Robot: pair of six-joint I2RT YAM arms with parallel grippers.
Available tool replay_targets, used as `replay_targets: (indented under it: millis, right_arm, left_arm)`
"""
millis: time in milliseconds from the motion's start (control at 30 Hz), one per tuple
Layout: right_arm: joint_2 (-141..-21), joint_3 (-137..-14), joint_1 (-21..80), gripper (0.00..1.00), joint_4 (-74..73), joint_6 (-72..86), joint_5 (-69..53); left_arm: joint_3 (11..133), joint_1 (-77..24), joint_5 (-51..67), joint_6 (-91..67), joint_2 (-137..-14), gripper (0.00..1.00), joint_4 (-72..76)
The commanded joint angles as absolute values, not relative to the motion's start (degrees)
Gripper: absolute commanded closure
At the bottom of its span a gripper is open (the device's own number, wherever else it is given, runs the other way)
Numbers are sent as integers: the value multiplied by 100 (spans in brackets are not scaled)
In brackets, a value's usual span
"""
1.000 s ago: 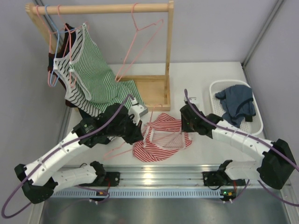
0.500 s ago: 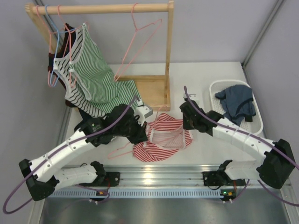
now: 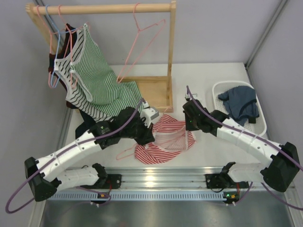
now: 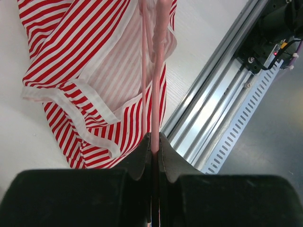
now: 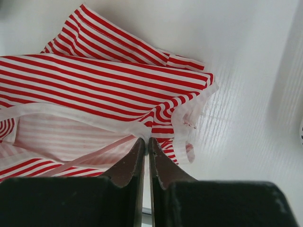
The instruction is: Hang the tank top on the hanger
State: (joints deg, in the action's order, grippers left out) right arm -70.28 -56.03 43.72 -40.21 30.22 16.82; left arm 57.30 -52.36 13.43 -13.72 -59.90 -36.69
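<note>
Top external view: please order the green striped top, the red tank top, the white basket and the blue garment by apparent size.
Largest: green striped top.
Next: tank top and white basket, about alike.
Smallest: blue garment.

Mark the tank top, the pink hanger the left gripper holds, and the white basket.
tank top (image 5: 109,80), right wrist view, on the red-and-white striped body.
hanger (image 4: 155,113), left wrist view, on the pink wire crossing the stripes.
white basket (image 3: 232,82), top external view, on its far rim.

Light: we see it bright and even.
Glare: we find shine on the rail (image 3: 151,182).
Blur: our wrist views go soft along the bottom edges.
</note>
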Motion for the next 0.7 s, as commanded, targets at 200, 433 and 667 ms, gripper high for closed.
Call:
replay_targets:
  millis: [200,433,667]
  right_arm:
    - [-6706,-6021,4421,95,-4210,2988,1521]
    - [-6653,-6003,4412,94,-4228,3058,1477]
    - [-6574,-5994,4421,94,-4245,3076,1477]
  left_arm:
    - [4879,-5265,1555,-1731,-6196,100,-1426]
    - [4280,-5265,1863,-2083,-6223,100,-202]
    - [4175,-5265,1836,-2030,-6073,100,-159]
